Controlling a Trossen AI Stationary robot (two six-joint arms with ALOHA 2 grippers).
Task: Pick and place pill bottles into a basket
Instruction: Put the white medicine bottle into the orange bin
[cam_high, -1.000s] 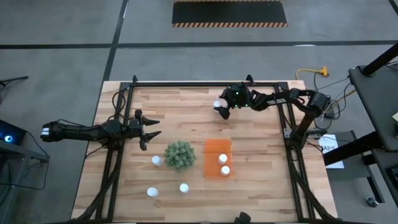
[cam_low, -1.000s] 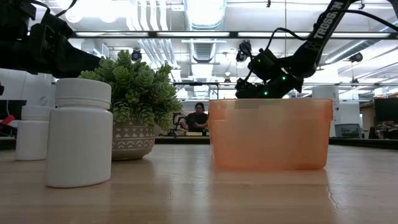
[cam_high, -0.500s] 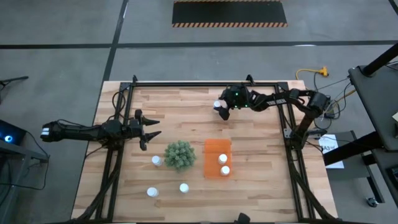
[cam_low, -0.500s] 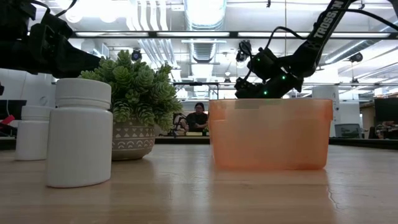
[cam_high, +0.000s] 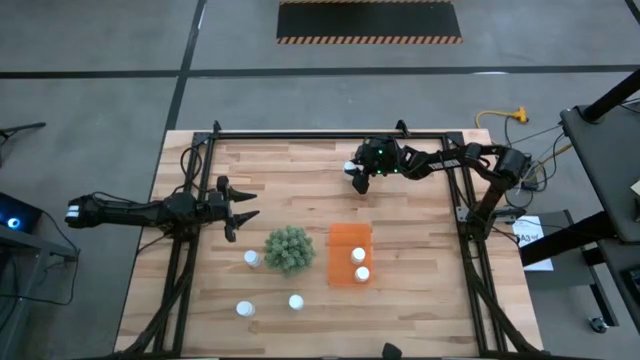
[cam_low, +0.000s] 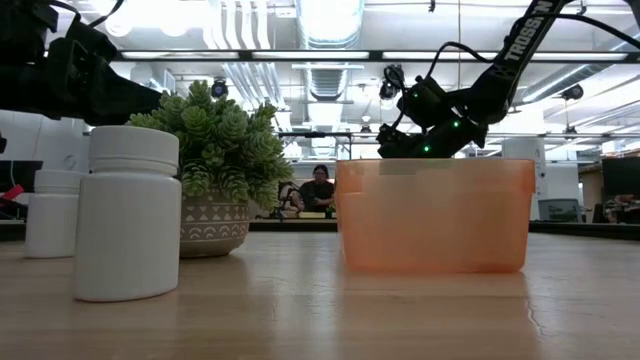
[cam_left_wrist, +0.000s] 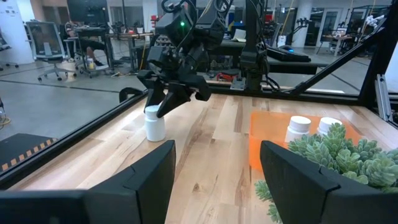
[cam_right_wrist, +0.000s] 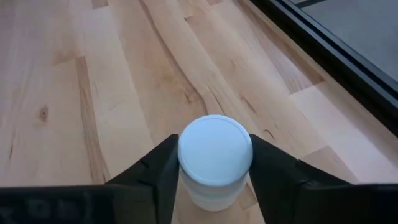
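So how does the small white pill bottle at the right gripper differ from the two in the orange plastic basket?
The far white pill bottle stands on bare wood with the right gripper around it; the two basket bottles sit inside the orange plastic basket, untouched by either gripper. All three stand upright and look alike.

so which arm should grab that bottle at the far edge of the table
Right. The right gripper already straddles that pill bottle, fingers on either side. The left gripper hangs open beside the plant, well away.

You've got two white pill bottles (cam_high: 358, 264) upright in the orange basket (cam_high: 343, 238); three more stand at its 8 o'clock, one at 12.
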